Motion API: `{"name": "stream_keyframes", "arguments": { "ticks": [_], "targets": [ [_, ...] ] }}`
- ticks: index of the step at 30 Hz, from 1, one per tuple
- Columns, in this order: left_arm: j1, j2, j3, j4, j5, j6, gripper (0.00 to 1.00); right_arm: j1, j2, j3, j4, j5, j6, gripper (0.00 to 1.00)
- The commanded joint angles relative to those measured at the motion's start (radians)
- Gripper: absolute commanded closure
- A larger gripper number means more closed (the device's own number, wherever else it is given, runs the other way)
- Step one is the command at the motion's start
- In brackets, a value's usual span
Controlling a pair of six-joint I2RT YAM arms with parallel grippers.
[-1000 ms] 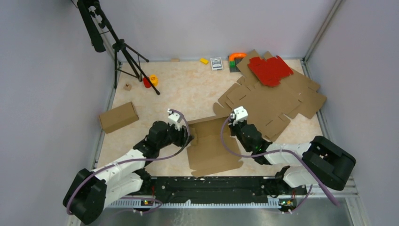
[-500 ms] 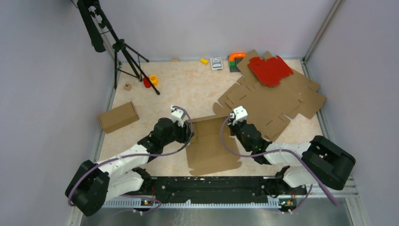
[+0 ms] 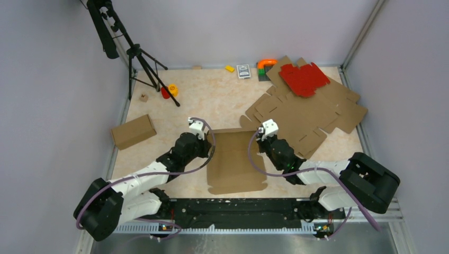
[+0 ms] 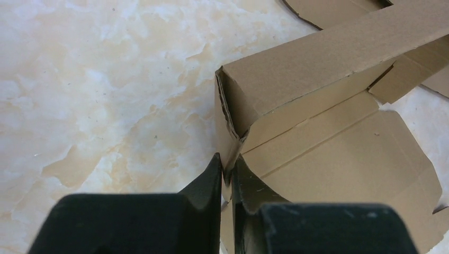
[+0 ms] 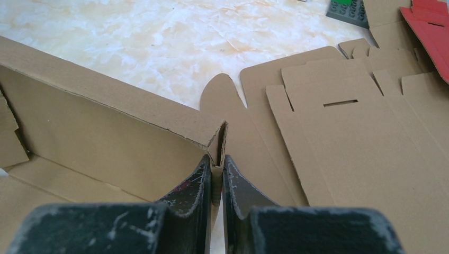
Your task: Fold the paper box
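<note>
The paper box (image 3: 235, 161) is a plain brown die-cut piece lying between the arms, its far wall and both end walls standing up. My left gripper (image 3: 211, 147) is shut on its left end wall; in the left wrist view the black fingertips (image 4: 214, 172) pinch the cardboard edge of the box (image 4: 328, 58) just below the corner. My right gripper (image 3: 258, 144) is shut on the right end wall. In the right wrist view the gripper (image 5: 216, 163) squeezes a doubled edge of the box (image 5: 106, 121) at its right corner.
Flat brown die-cut sheets (image 3: 312, 114) overlap at the back right, a red sheet (image 3: 303, 78) on top of them. A folded brown box (image 3: 133, 131) sits at the left. A tripod (image 3: 143, 58) and small items (image 3: 243, 71) stand along the back edge.
My left gripper has moved in and shut on the box's left end wall. The box's base has shifted slightly left and squared up. The right gripper has kept its hold.
</note>
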Motion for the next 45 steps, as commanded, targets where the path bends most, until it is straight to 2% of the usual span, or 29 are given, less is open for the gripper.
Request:
{"name": "stream_keyframes", "arguments": {
  "ticks": [1, 8, 11, 22, 35, 45],
  "targets": [
    [-0.006, 0.015, 0.024, 0.056, -0.024, -0.01, 0.92, 0.002, 0.023, 0.012, -0.082, -0.065, -0.01, 0.94],
    [-0.015, 0.028, 0.021, 0.078, -0.075, -0.008, 0.92, 0.003, 0.015, 0.014, -0.087, -0.074, -0.009, 0.94],
    [-0.027, 0.05, 0.027, 0.081, -0.128, -0.016, 1.0, 0.014, 0.012, 0.018, -0.095, -0.062, -0.011, 0.94],
    [-0.036, 0.138, 0.052, 0.091, -0.326, -0.041, 1.0, 0.099, -0.078, -0.006, -0.119, -0.006, -0.015, 0.96],
    [-0.047, 0.27, 0.093, 0.079, -0.482, 0.042, 1.0, 0.127, -0.101, 0.006, -0.148, 0.098, -0.027, 0.99],
    [-0.047, 0.262, 0.103, 0.069, -0.438, 0.013, 1.0, 0.126, -0.072, 0.033, -0.187, 0.147, -0.009, 1.0]
  ]
}}
